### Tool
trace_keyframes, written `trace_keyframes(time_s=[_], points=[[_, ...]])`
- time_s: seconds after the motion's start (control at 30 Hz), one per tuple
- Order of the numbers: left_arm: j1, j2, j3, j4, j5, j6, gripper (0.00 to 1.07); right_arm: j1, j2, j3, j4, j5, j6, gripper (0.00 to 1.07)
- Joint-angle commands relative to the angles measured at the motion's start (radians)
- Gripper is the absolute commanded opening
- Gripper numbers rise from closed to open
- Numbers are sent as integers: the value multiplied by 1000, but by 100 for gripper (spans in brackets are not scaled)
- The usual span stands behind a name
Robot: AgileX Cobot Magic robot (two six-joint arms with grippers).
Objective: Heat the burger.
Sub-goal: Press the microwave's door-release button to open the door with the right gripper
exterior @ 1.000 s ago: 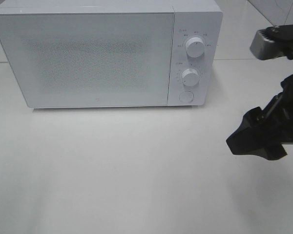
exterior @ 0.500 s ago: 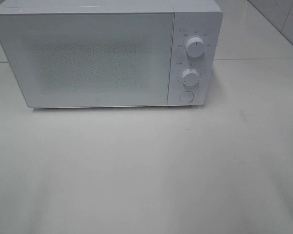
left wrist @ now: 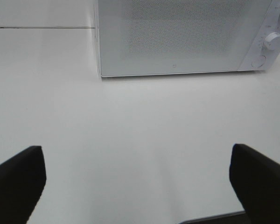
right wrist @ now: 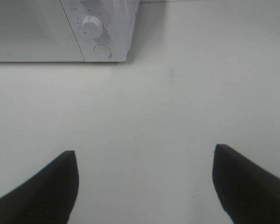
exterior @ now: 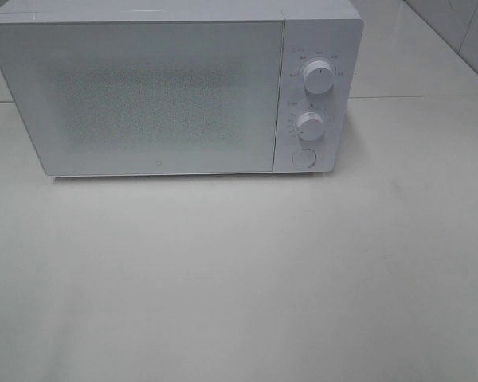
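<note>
The burger shows in no view, so its bearing cannot be told; the left gripper [left wrist: 136, 161] and right gripper [right wrist: 144, 156] hang open and empty before the shut microwave [exterior: 159, 95], the right nearer its knobs [right wrist: 91, 25].

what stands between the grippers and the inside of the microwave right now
The microwave door is shut, closing off the inside. Nothing else visible stands on the table between it and the open left gripper or right gripper. No burger shows in any view.

A white table [exterior: 247, 278] carries a white microwave [exterior: 159, 95], its door shut, near the back.
</note>
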Motion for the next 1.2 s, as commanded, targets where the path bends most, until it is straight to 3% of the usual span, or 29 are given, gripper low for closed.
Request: trace_keyframes(time_s=[0.03, 0.4, 1.2], points=[[3, -17, 2, -3, -7, 1, 100, -8, -74, 5, -5, 48, 5, 76], [3, -17, 2, -3, -7, 1, 100, -8, -260, 29, -27, 87, 5, 76], [3, -15, 2, -7, -7, 1, 100, -8, -206, 3, -33, 79, 31, 76]])
